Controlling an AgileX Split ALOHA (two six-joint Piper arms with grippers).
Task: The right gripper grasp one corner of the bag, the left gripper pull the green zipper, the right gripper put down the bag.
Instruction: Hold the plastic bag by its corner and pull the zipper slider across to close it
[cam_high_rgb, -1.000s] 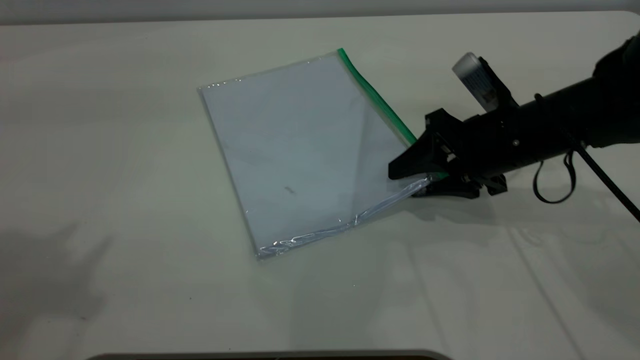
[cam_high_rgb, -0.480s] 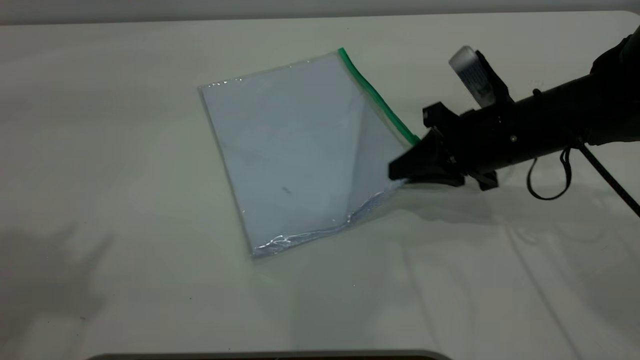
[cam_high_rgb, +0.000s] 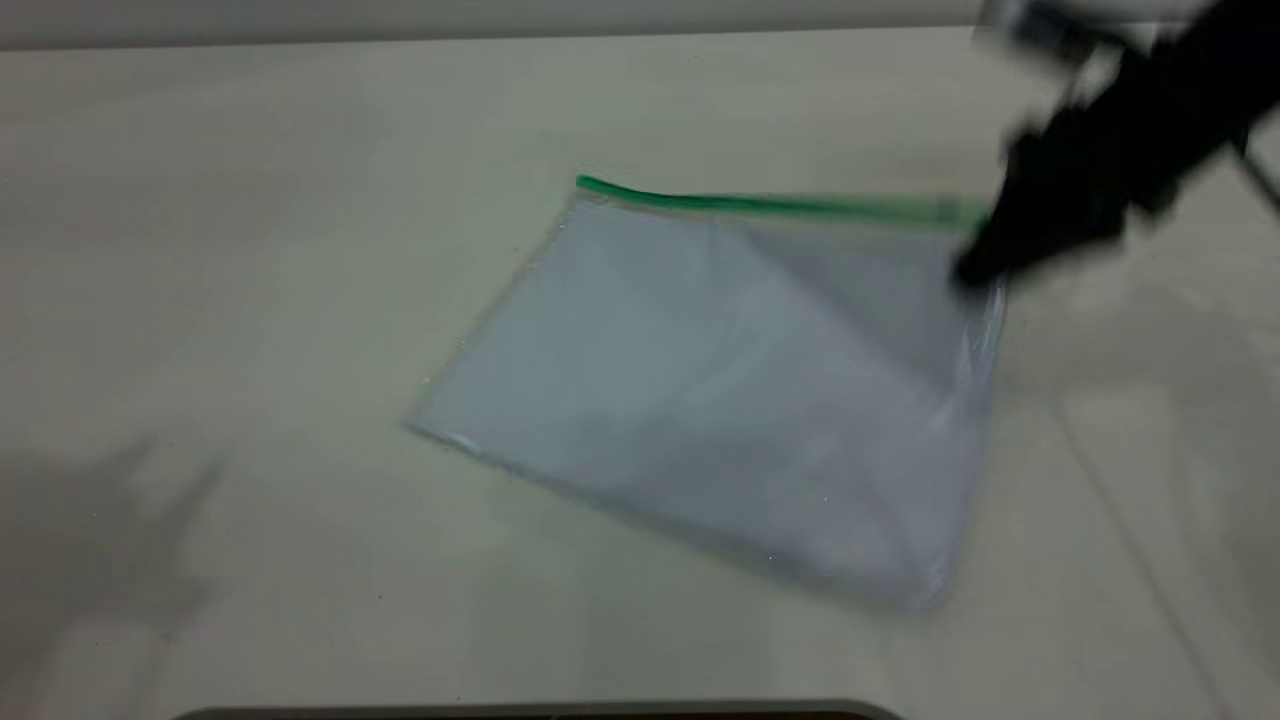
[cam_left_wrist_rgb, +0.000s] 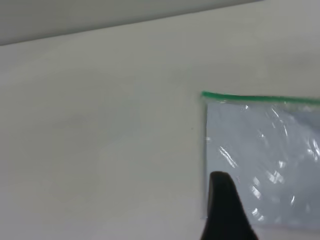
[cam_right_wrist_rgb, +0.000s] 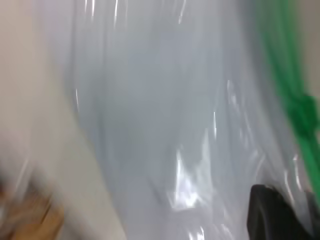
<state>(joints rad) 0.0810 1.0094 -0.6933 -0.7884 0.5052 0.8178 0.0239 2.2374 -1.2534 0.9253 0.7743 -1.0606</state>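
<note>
Table: pale table (cam_high_rgb: 250, 300) lay under my bag (cam_high_rgb: 720, 400).
Right gripper (cam_high_rgb: 985, 262): pinched the corner of the bag (cam_high_rgb: 985, 225).
Green zipper (cam_high_rgb: 760, 205): ran sideways toward my right gripper; I couldn't tell the left one's jaws.

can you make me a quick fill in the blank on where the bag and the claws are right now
1. The strip along the far edge of the bag is coloured ____.
2. The right claw holds the bag by a ____ at one end of the green zipper.
3. The bag's opposite corner rests on the ____, whose pale top shows around it.
4. In the exterior view, the ____ claw is out of sight.

Missing words: green; corner; table; left
</note>
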